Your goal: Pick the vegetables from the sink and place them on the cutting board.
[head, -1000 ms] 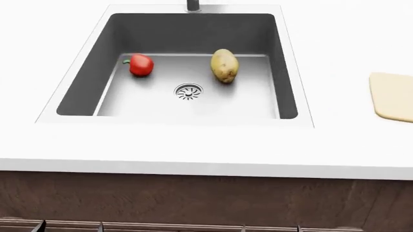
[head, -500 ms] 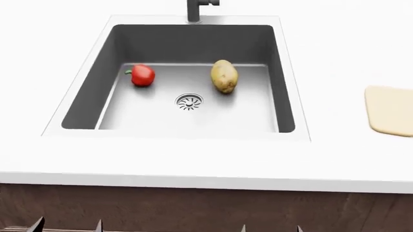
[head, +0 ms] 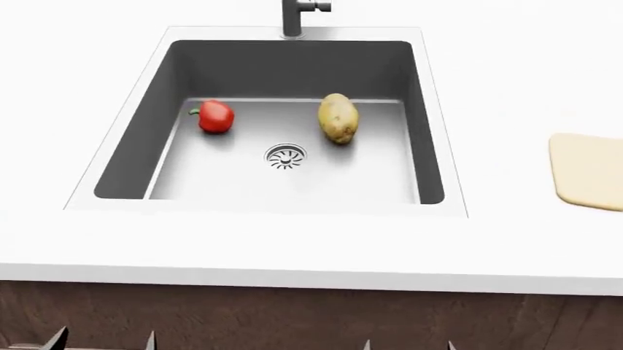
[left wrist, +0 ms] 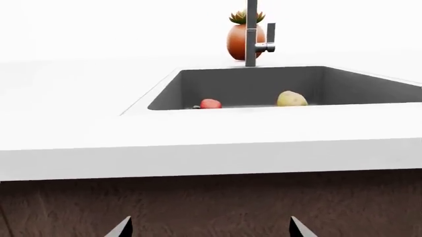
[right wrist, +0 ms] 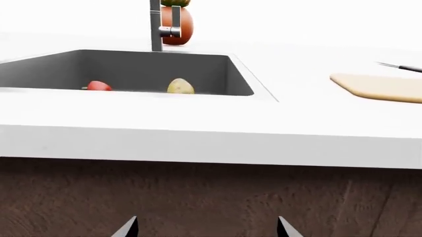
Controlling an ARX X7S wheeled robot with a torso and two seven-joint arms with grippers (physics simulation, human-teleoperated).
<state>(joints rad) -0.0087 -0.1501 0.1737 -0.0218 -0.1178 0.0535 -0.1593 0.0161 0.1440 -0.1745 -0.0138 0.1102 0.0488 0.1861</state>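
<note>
The red bell pepper point(head: 215, 117) and the potato point(head: 338, 117) both lay on the floor of the sink point(head: 131, 138), toward its far wall, the pepper to the left of the drain point(head: 285, 156) and the potato to the right. The cutting board point(head: 587, 180) was on the counter point(head: 292, 244), well apart to the right.

The left gripper point(left wrist: 209, 228) and the right gripper point(right wrist: 207, 227) were low in front of the counter edge, fingertips apart.

To do this well, I think each arm should rise above the counter first, then descend vertically over its own vegetable, away from the walls.
</note>
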